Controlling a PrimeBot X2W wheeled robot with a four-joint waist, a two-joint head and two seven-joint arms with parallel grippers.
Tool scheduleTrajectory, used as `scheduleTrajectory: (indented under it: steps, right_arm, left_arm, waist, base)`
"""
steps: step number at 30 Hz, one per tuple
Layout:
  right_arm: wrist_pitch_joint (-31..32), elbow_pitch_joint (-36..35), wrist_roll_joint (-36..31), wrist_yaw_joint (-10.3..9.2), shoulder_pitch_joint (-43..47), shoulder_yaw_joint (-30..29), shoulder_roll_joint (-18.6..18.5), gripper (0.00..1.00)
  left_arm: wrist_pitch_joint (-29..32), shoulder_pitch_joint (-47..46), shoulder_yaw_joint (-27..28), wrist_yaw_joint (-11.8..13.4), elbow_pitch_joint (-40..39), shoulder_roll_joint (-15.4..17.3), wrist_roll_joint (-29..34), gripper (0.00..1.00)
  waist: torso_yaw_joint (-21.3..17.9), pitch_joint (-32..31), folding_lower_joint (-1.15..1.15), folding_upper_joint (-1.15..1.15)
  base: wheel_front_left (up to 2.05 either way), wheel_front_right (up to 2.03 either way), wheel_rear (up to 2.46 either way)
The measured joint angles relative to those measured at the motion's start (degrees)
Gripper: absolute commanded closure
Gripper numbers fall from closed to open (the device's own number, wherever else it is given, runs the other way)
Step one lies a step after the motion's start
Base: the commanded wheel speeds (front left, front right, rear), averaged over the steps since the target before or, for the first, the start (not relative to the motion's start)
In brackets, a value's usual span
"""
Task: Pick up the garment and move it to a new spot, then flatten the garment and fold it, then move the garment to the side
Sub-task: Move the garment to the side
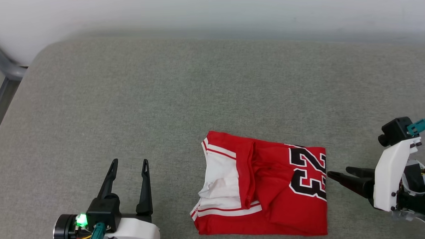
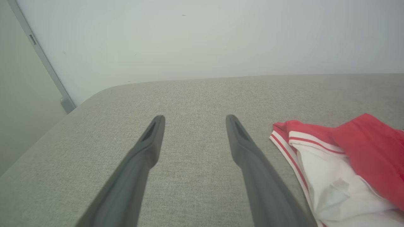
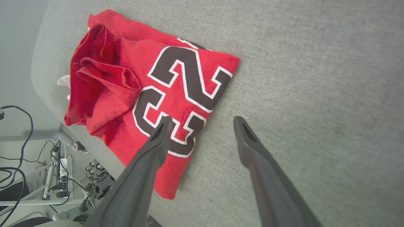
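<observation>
- the garment is lying folded into a rough rectangle on the grey fabric surface, close to the near edge and a bit right of centre in the head view
- its white sleeve with the striped trim sits on the left half, and the big "23" is on the right half, turned sideways; there's a rumpled ridge of red cloth down the middle
- left gripper is off to the shirt's left, clearly apart from it, fingers pointing away toward the far wall
- its jaws are spread wide with just bare grey fabric between them, holding nothing; in the left wrist view the sleeve trim lies near the outside of one finger, not between the two
- right gripper comes in from the right side, fingers aimed at the "23" edge, tips just beside that edge
- its jaws are wide apart too, with no grip on anything
- in the right wrist view one finger lines up over the number and the other is over bare surface, so the shirt's edge runs between them; can't tell if either tip actually touches the cloth
</observation>
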Motion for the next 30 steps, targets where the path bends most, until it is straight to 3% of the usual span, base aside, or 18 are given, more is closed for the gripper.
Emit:
scheduleTrajectory:
  steps: [13, 18, 19, 20, 21, 30]
  right_arm:
    - [-2.6, 6.7, 2.3, 0.02, -0.5, 4.5, 4.2, 0.00]
    - [-5.0, 7.2, 2.7, 0.04, -1.2, 7.6, 4.0, 0.00]
    - [-5.6, 7.1, 3.0, 0.04, -1.2, 8.1, 3.7, 0.06]
    - [-6.4, 7.0, 3.2, 0.04, -1.3, 8.5, 3.4, 0.59]
    - [-7.4, 6.8, 3.4, 0.04, -1.4, 8.9, 3.0, 0.99]
    - [-14.0, 2.2, 4.3, 0.00, -2.3, 13.0, -0.5, 1.00]
  left_arm:
    - [0.0, -2.9, -0.5, -0.1, 0.4, -0.5, -0.1, 0.00]
    - [0.0, -3.9, -0.8, -0.5, 0.8, -0.6, -0.1, 0.00]
    - [0.0, -4.1, -0.8, -0.5, 0.8, -0.6, -0.1, 0.00]
    - [0.0, -4.2, -0.7, -0.5, 0.9, -0.7, -0.1, 0.00]
    - [0.0, -4.3, -0.7, -0.5, 1.0, -0.7, -0.2, 0.00]
    - [0.0, -3.8, -0.3, -0.3, 1.7, -0.9, -0.6, 0.00]
  waist:
    - [3.3, 5.1, 0.00, 0.00]
    - [4.0, 6.1, 0.00, 0.00]
    - [4.0, 6.1, 0.00, 0.00]
    - [4.0, 6.2, 0.00, 0.00]
    - [4.0, 6.1, 0.00, 0.00]
    - [2.5, 4.0, 0.00, 0.00]
  base:
    - [0.00, 0.00, 0.00]
    - [0.00, 0.00, 0.00]
    - [0.00, 0.00, 0.00]
    - [0.00, 0.00, 0.00]
    - [0.00, 0.00, 0.00]
    - [0.00, 0.00, 0.00]
